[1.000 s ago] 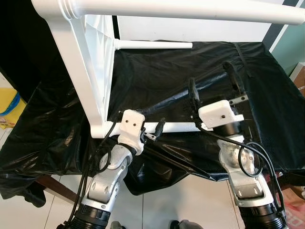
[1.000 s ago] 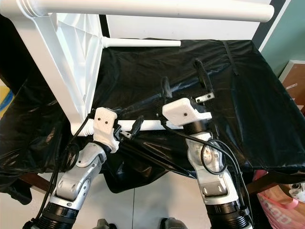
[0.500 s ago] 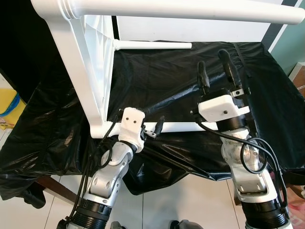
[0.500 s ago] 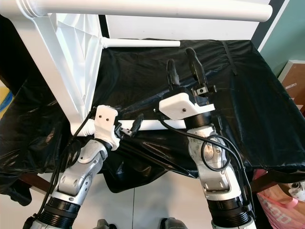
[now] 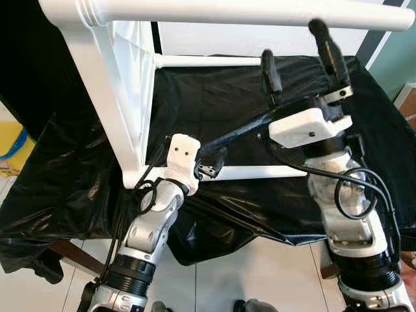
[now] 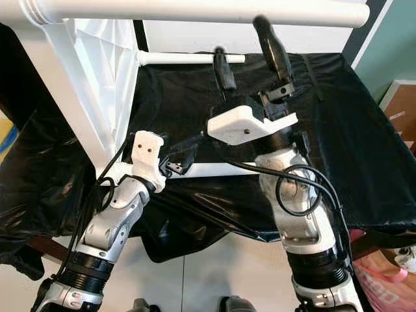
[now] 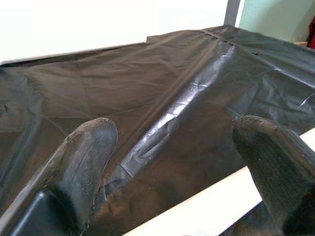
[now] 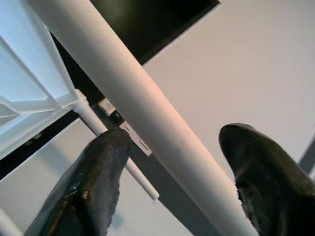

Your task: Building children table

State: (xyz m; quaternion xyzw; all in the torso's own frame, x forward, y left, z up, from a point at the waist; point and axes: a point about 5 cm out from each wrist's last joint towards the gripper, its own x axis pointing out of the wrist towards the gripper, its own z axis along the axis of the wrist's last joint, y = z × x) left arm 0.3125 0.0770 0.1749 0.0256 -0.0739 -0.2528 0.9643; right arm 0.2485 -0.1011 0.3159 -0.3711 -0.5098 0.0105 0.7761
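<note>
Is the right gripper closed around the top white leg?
No, the right gripper is open, its fingers apart on either side of the leg.

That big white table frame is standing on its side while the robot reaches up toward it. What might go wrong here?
The right gripper is open, its fingers either side of the top white leg, not closed on it. A push there might tip the frame, which stands on edge on slippery-looking black plastic sheeting. The left gripper sits open by the lower leg, so nothing seems to be firmly holding the frame.
</note>
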